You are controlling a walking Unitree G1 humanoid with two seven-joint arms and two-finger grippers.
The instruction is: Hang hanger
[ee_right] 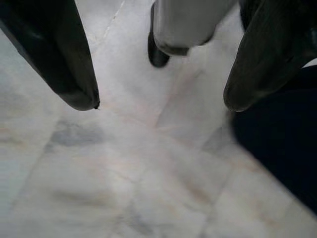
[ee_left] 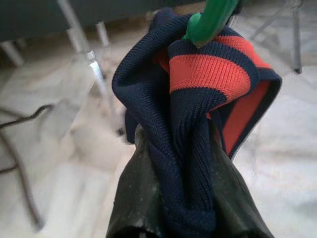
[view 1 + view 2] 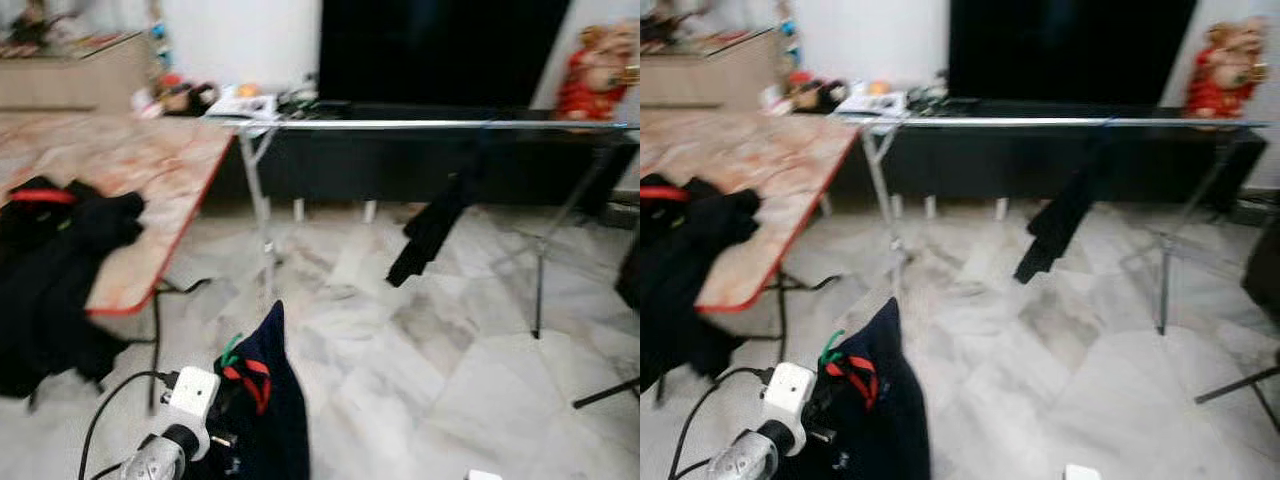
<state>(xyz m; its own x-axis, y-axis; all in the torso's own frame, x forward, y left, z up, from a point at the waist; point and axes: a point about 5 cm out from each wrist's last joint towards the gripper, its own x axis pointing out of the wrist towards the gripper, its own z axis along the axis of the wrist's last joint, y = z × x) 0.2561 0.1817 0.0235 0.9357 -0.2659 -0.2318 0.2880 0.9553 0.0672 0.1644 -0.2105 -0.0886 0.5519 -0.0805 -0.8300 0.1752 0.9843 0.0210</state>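
— What do your eyes show?

— My left hand (image 3: pixel 215 425) sits at seven o'clock, clamped on a navy garment (image 3: pixel 270 400) with a green hanger (image 3: pixel 231 350) poking from its red-striped collar. The silver rail (image 3: pixel 420 125) runs across at twelve o'clock, a dark garment (image 3: pixel 430 230) hanging from it. Black clothes (image 3: pixel 50 270) lie on the tabletop (image 3: pixel 150 170) at nine.

— Left wrist?

— Fingers (image 2: pixel 138 198) pinch the navy collar; the hanger's hook rises above.

— Right wrist?

— My right hand (image 1: pixel 158 104) hangs spread wide over the marble floor (image 1: pixel 124 173).
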